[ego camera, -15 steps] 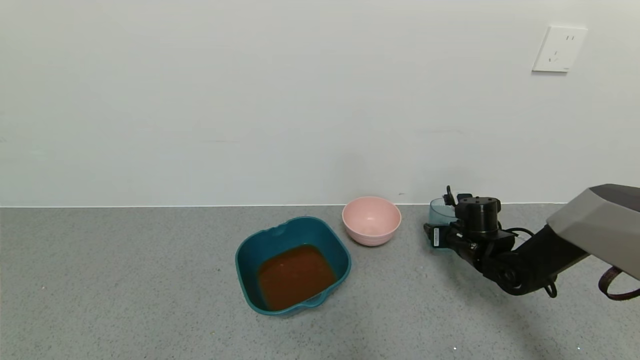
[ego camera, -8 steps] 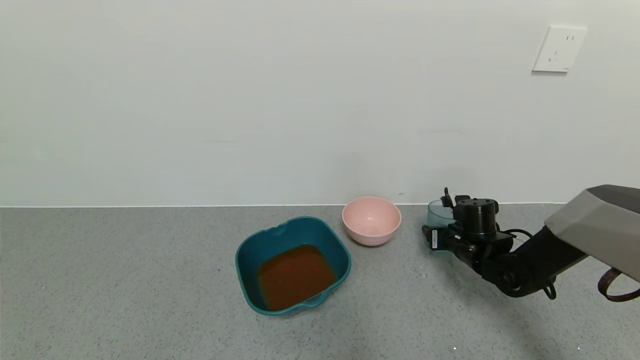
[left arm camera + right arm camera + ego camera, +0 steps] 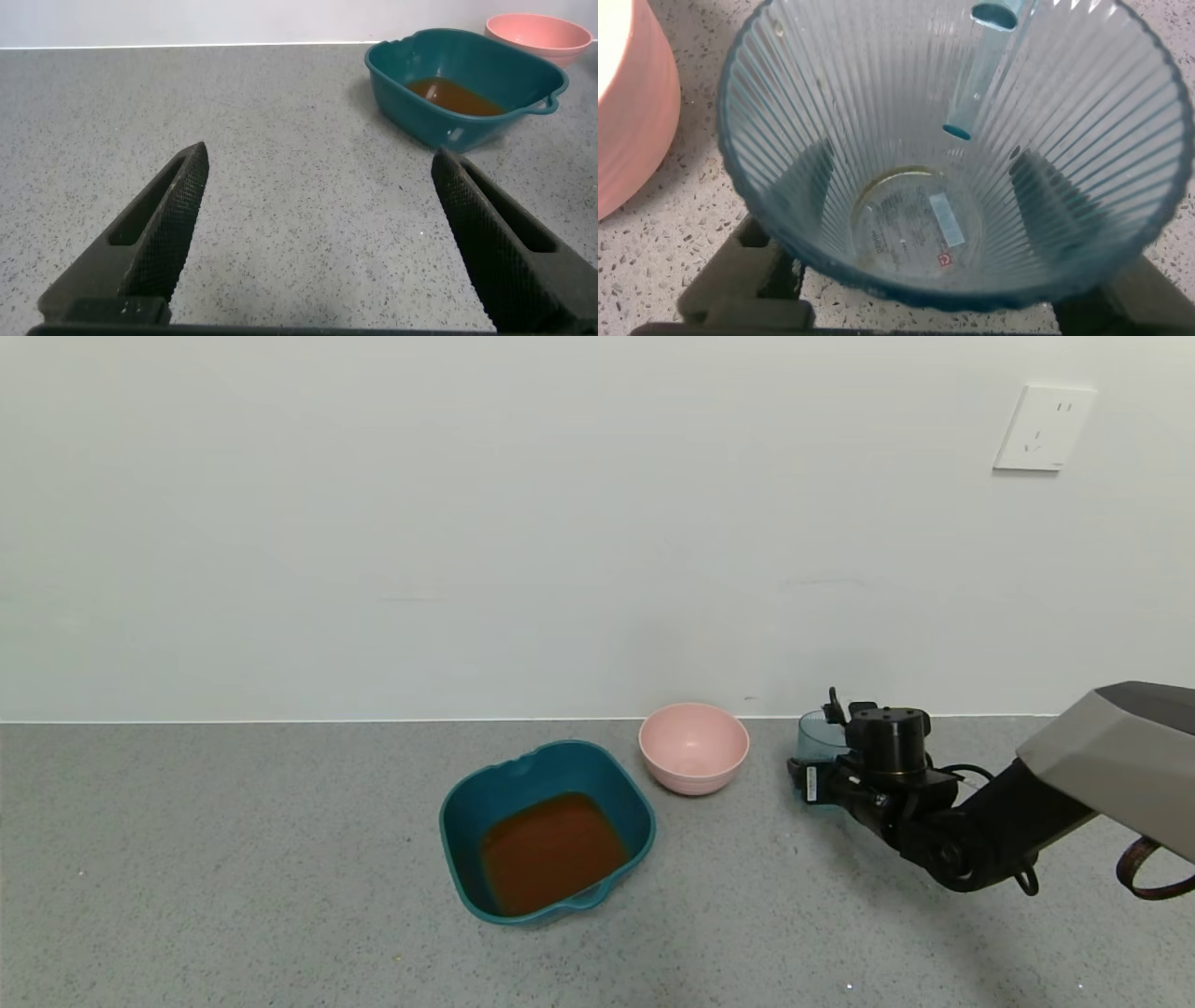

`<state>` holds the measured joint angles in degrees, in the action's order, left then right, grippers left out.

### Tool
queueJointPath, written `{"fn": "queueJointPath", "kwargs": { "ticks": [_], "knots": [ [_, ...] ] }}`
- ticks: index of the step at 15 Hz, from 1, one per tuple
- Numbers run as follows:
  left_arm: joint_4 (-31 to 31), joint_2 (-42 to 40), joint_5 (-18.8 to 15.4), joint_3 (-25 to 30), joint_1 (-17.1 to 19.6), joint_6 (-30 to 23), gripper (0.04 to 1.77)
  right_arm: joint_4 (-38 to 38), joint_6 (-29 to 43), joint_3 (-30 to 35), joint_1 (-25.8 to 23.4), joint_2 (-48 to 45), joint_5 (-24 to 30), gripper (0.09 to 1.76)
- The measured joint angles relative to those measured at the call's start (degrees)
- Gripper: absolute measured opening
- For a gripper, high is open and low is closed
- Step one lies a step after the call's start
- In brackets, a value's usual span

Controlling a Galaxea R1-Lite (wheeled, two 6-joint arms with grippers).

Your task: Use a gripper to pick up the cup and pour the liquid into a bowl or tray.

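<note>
Cup [image 3: 952, 168] — empty, upright on the desk [image 3: 233, 859] — sits between the right claw's opening fingers; liquid [image 3: 551, 849] fills the basin [image 3: 467, 793]. Next: retreat. Left claw [image 3: 318, 243] spread, idle.

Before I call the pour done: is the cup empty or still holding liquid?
Empty. The right wrist view looks straight into the cup and its bare bottom shows; the brown liquid sits in the teal basin.

Legible text: none.

- Cup [image 3: 952, 177]: pale sticker [image 3: 948, 221] on the base, seen through the open top, with a small red mark beside it; print too small to read.
- Right tool [image 3: 814, 767]: small white label [image 3: 811, 780] on its housing; characters too small to read.
</note>
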<state>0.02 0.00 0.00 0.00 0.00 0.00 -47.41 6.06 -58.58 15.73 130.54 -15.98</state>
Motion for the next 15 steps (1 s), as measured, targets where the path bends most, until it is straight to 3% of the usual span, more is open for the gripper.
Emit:
{"fn": "queueJointPath", "kwargs": {
  "ticks": [9,15],
  "knots": [
    [-0.02,0.00,0.00,0.00,-0.02,0.00,1.72,4.45,0.05,0.54,-0.16,-2.28,0.09,1.63],
    [-0.02,0.00,0.00,0.00,0.00,0.00,1.72,14.64,0.20,6.24,0.01,-14.71,3.04,1.67]
  ]
}}
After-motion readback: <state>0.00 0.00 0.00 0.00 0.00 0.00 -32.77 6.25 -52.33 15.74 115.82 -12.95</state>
